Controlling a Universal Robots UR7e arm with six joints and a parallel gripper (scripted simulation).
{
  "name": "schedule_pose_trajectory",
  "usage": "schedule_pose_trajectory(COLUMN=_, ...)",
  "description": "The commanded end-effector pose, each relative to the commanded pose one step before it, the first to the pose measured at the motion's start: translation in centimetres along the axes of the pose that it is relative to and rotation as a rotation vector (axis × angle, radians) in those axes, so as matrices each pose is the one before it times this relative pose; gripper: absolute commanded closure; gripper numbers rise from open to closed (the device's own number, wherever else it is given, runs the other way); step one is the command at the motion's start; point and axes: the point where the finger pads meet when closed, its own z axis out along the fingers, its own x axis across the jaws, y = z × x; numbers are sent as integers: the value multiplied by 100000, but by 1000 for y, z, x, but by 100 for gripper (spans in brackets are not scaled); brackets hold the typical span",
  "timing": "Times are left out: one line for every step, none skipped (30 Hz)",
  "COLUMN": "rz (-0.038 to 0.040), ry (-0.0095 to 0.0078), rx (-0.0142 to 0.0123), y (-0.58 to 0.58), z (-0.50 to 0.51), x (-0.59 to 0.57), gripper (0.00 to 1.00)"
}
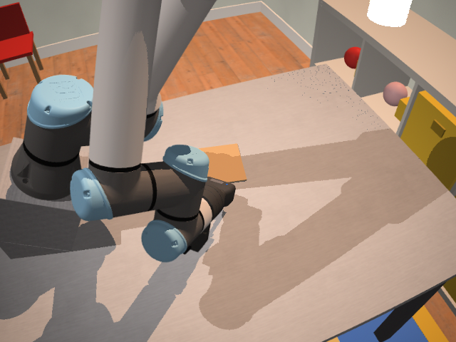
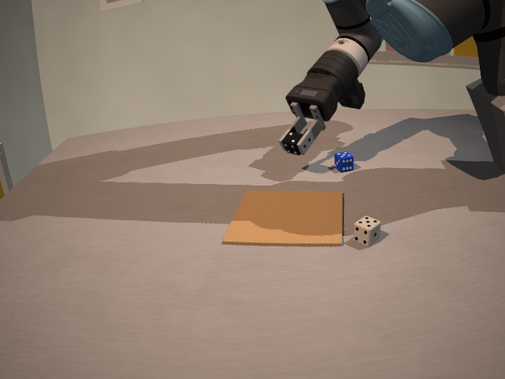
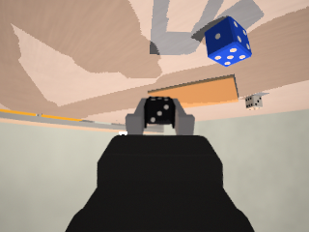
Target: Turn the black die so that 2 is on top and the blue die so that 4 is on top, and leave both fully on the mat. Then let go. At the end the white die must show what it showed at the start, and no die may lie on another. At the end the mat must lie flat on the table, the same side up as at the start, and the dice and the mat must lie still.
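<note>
Your two-finger parallel gripper [image 2: 298,136] [image 3: 159,107] closed on black cubic die with white pips [image 2: 292,142] [image 3: 159,110], tilted, held above table [image 2: 252,302]. Blue cubic die with white pips [image 2: 343,162] [image 3: 228,42] on table, off mat, 5 up. Square orange flat mat [image 2: 287,215] [image 3: 200,92] [image 1: 228,165] lies flat. White cubic die with black pips [image 2: 367,230] [image 3: 254,101] on table just beside mat, 5 up. You have neither task die on mat.
</note>
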Motion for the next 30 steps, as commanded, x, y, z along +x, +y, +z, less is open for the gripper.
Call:
schedule_pose_trajectory(rz=-84, ry=-26, rx=36, y=-1043, z=541, x=-19, gripper=51)
schedule_pose_trajectory(rz=0, ry=0, rx=-1, y=-217, z=115, x=1, gripper=51)
schedule_pose_trajectory(rz=0, ry=0, rx=1, y=-192, z=100, x=0, gripper=51)
schedule_pose_trajectory(rz=0, ry=0, rx=-1, y=-165, z=87, x=1, gripper=51)
schedule_pose_trajectory(rz=0, ry=0, rx=0, y=-138, z=72, x=0, gripper=51)
schedule_pose_trajectory(rz=0, ry=0, rx=0, y=-111, z=58, x=0, gripper=51)
schedule_pose_trajectory(rz=0, ry=0, rx=0, y=-85, z=45, x=0, gripper=51)
schedule_pose_trajectory(rz=0, ry=0, rx=0, y=-61, z=32, x=0, gripper=51)
schedule_pose_trajectory(rz=0, ry=0, rx=0, y=-39, z=21, x=0, gripper=51)
schedule_pose_trajectory(rz=0, ry=0, rx=0, y=-21, z=11, x=0, gripper=51)
schedule_pose_trajectory(rz=0, ry=0, rx=0, y=-8, z=4, x=0, gripper=51)
schedule_pose_trajectory(rz=0, ry=0, rx=0, y=-1, z=1, x=0, gripper=51)
schedule_pose_trajectory(rz=0, ry=0, rx=0, y=0, z=0, x=0, gripper=51)
schedule_pose_trajectory(rz=0, ry=0, rx=0, y=0, z=0, x=0, gripper=51)
schedule_pose_trajectory(rz=0, ry=0, rx=0, y=0, z=0, x=0, gripper=51)
schedule_pose_trajectory(rz=0, ry=0, rx=0, y=0, z=0, x=0, gripper=51)
schedule_pose_trajectory(rz=0, ry=0, rx=0, y=0, z=0, x=0, gripper=51)
schedule_pose_trajectory(rz=0, ry=0, rx=0, y=0, z=0, x=0, gripper=51)
schedule_pose_trajectory(rz=0, ry=0, rx=0, y=0, z=0, x=0, gripper=51)
schedule_pose_trajectory(rz=0, ry=0, rx=0, y=0, z=0, x=0, gripper=51)
schedule_pose_trajectory(rz=0, ry=0, rx=0, y=0, z=0, x=0, gripper=51)
schedule_pose_trajectory(rz=0, ry=0, rx=0, y=0, z=0, x=0, gripper=51)
schedule_pose_trajectory(rz=0, ry=0, rx=0, y=0, z=0, x=0, gripper=51)
schedule_pose_trajectory(rz=0, ry=0, rx=0, y=0, z=0, x=0, gripper=51)
schedule_pose_trajectory(rz=0, ry=0, rx=0, y=0, z=0, x=0, gripper=51)
schedule_pose_trajectory(rz=0, ry=0, rx=0, y=0, z=0, x=0, gripper=51)
schedule_pose_trajectory(rz=0, ry=0, rx=0, y=0, z=0, x=0, gripper=51)
schedule_pose_trajectory(rz=0, ry=0, rx=0, y=0, z=0, x=0, gripper=51)
schedule_pose_trajectory(rz=0, ry=0, rx=0, y=0, z=0, x=0, gripper=51)
schedule_pose_trajectory(rz=0, ry=0, rx=0, y=0, z=0, x=0, gripper=51)
